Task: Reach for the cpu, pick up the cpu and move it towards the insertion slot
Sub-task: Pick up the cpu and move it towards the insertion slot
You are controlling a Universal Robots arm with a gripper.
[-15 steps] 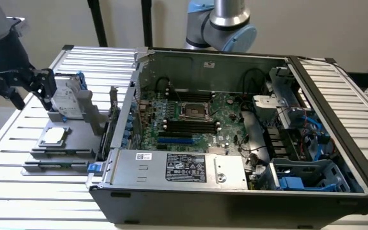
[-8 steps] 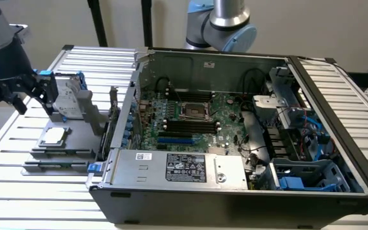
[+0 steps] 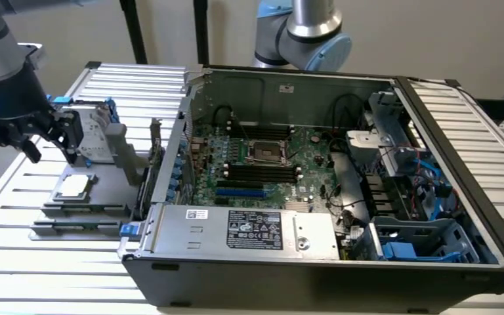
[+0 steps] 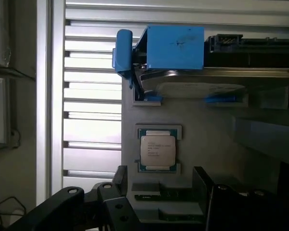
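Jaws sitting wide open, gripping nothing, hovering above cpu [image 3: 73, 187] lying flat on grey holder [image 3: 81, 226] at exterior view's left; insertion slot [image 3: 265, 153] sitting mid-frame inside case [image 3: 234, 275].

Soft, even indoor light, moderately bright
Pale glare washes the slatted counter [image 4: 91, 130] in the wrist view; the computer case [image 3: 322, 282] interior sits shaded; shadows faint

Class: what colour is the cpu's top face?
Silvery grey; the cpu shows best in the wrist view.
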